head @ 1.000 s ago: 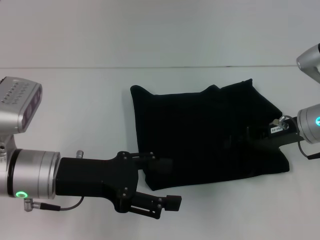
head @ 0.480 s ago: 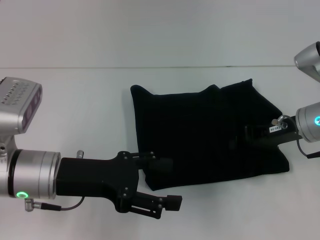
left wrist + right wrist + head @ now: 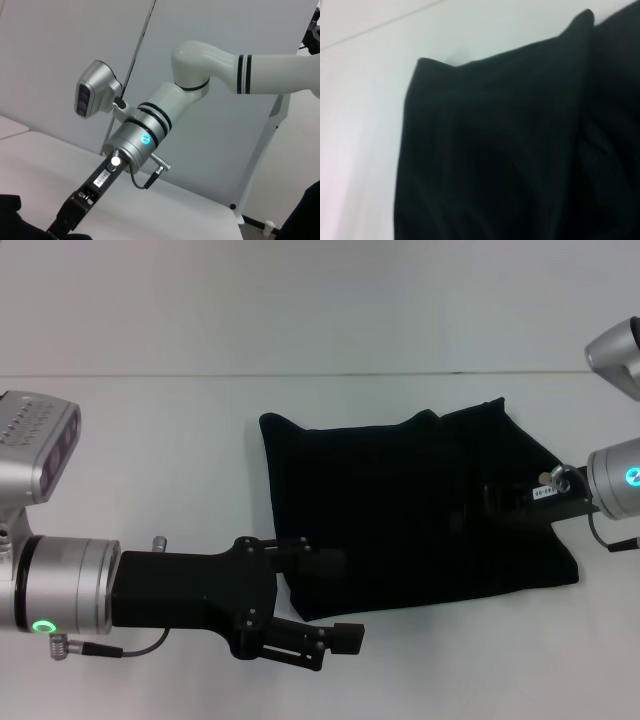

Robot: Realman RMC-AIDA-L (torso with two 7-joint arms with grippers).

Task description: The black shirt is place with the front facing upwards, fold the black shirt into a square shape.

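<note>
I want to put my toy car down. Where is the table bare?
The table is bare left of the black shirt, behind it, and in front on the right. It is crowded where the left gripper meets the shirt's near corner and where the right gripper sits over it.

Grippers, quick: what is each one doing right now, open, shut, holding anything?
Left gripper: open, empty, at the near left corner of the black shirt.
Right gripper: over the shirt's right side; cannot be told.
</note>
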